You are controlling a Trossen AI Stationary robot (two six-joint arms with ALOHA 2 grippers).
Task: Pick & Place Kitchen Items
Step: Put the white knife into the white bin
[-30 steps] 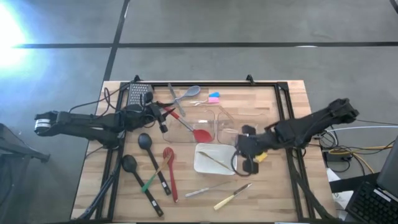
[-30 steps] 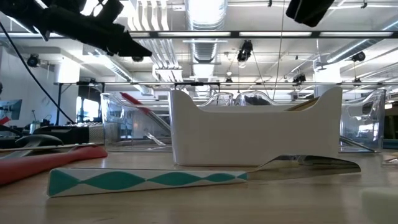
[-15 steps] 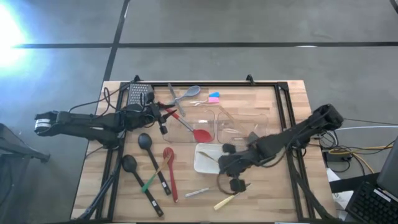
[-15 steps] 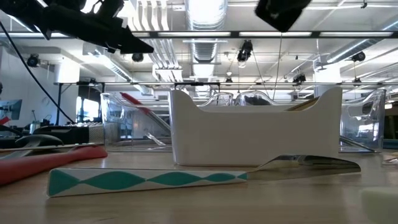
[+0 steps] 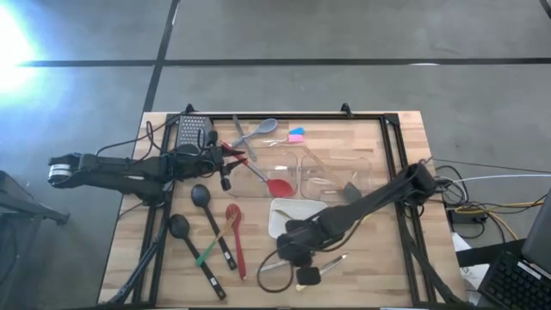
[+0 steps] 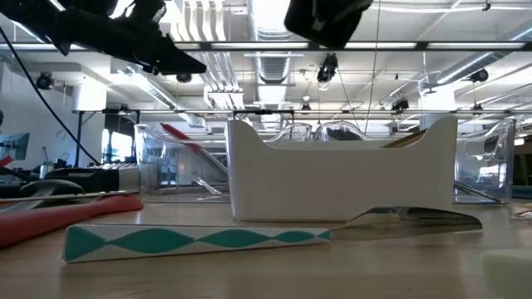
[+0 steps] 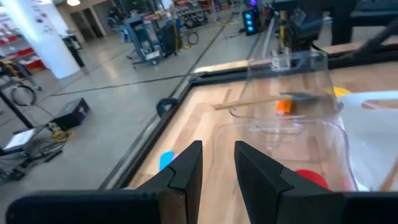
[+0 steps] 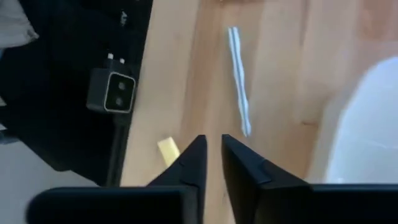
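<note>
Kitchen items lie across the table in the high view: two black ladles (image 5: pixel 200 196) (image 5: pixel 178 226), a red spoon (image 5: pixel 232 213), a grey spoon (image 5: pixel 267 127), and pink and blue spatulas (image 5: pixel 295 134). A red spatula (image 5: pixel 277 185) rests in a clear bin. A teal-patterned knife (image 5: pixel 274 266) (image 6: pixel 199 241) (image 8: pixel 239 93) and a yellow-handled knife (image 5: pixel 323 268) (image 8: pixel 168 147) lie near the near edge. My right gripper (image 5: pixel 306 275) (image 8: pixel 213 146) hovers over these knives, opening and empty. My left gripper (image 5: pixel 225 172) (image 7: pixel 219 155) waits at the bin's left side, slightly open and empty.
A white tray (image 5: pixel 284 226) (image 6: pixel 341 174) sits mid-table, with two clear bins (image 5: pixel 288 159) (image 5: pixel 340 172) behind it. A grey metal grater (image 5: pixel 194 131) is at the back left. A black rail frame (image 5: pixel 400 146) borders the table. A small camera box (image 8: pixel 118 93) stands just beyond the near edge.
My right arm has swung from the tray's right side toward the near edge and leftward. Its gripper now stands over the two knives. The left arm has kept still, and no item has moved.
</note>
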